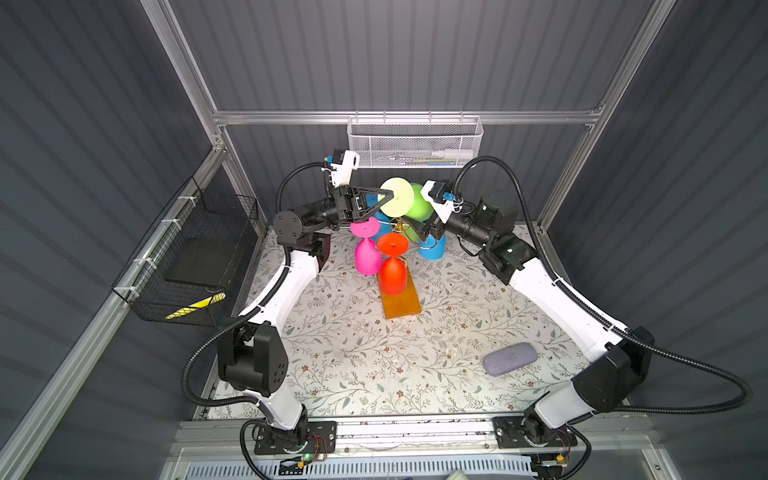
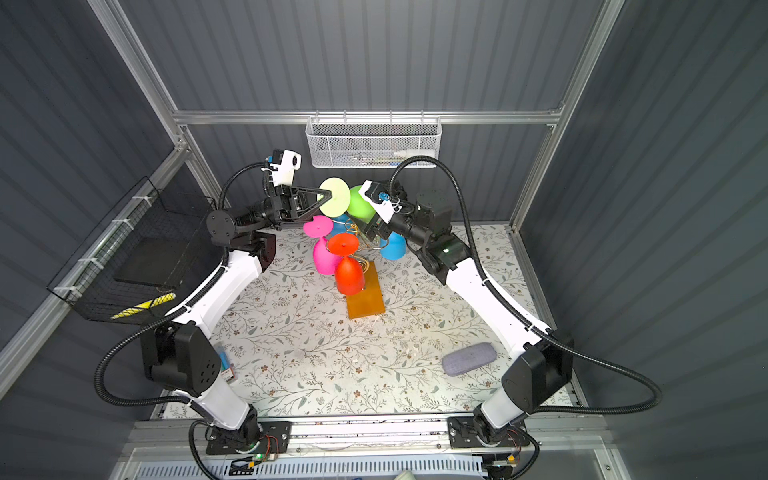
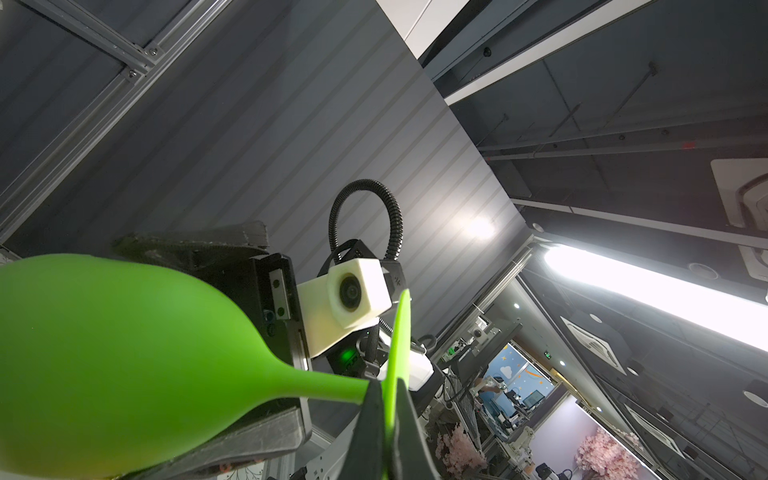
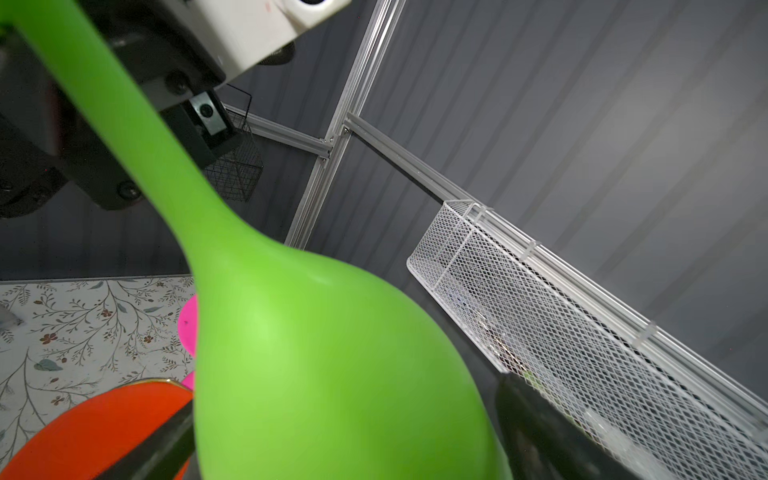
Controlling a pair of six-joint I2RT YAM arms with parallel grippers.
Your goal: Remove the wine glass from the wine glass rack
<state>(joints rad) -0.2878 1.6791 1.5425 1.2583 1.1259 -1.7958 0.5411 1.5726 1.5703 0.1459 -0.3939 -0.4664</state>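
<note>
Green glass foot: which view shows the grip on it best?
Left wrist: the foot sits edge-on, pinched in the left hand. Both top views show the foot face-on, grip unclear. Right wrist shows only stem and bowl.

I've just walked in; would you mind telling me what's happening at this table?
The left tool is shut on the foot of the green wine glass, holding it tipped sideways above the gold wire rack. The right tool is open, its fingers straddling the glass's bowl without clamping it. A pink glass, a red glass and a blue glass hang upside down on the rack.
</note>
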